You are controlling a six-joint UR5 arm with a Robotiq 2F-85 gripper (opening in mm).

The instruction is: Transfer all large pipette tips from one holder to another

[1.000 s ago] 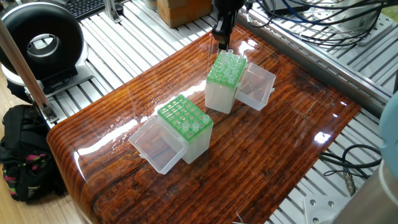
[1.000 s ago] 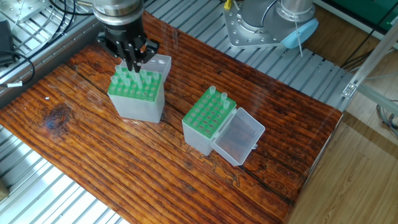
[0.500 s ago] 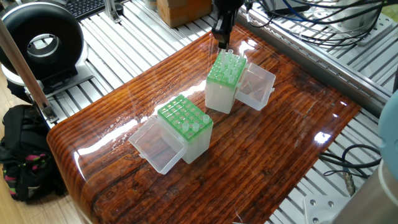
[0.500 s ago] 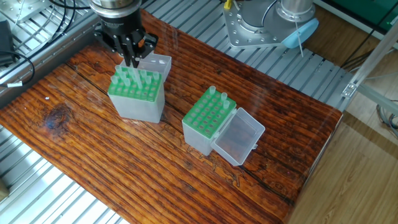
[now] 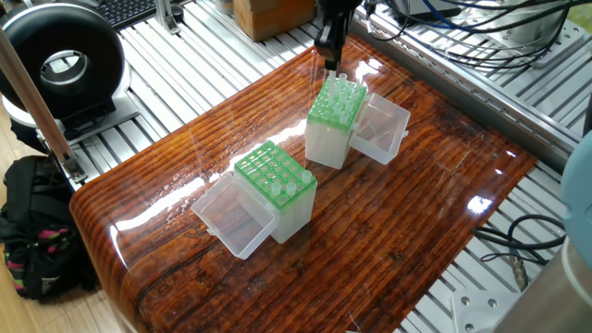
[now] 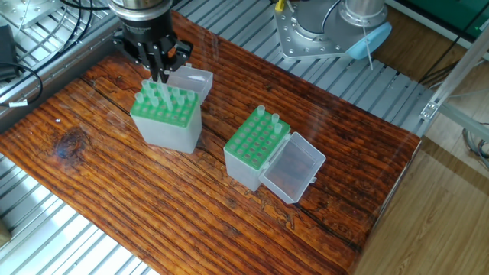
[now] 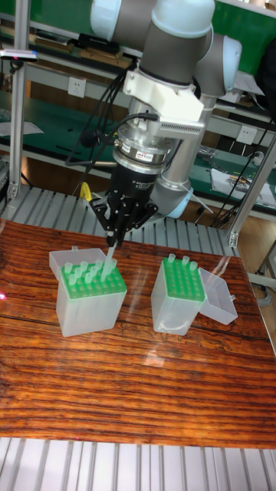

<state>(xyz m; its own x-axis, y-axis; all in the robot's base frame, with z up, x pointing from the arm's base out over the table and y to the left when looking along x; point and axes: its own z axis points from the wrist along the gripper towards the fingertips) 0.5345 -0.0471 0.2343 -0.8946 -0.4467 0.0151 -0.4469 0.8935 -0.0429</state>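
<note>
My gripper point(image 7: 115, 239) hangs over the back edge of the far holder point(image 6: 163, 118), a whitish box with a green grid top. It is shut on one large pipette tip point(image 7: 112, 255), whose lower end is still below the level of the other tips' tops. Several more translucent tips point(image 6: 170, 96) stand in that grid. The second holder point(image 6: 257, 147) stands to its right with a few tips point(image 6: 267, 117) at one end. In one fixed view the gripper point(image 5: 330, 61) is above the far holder point(image 5: 333, 116), and the near holder point(image 5: 276, 185) carries three tips point(image 5: 291, 184).
Each holder has a clear lid point(image 6: 293, 168) hinged open beside it. The arm's base point(image 6: 330, 27) stands behind the table. A black round device point(image 5: 60, 65), a cardboard box point(image 5: 268, 14) and cables point(image 5: 462, 23) lie around the table, and a backpack point(image 5: 32, 231) sits on the floor.
The gripper has risen a little above the far holder, staying shut with the tip in it. The far holder has shifted slightly.
</note>
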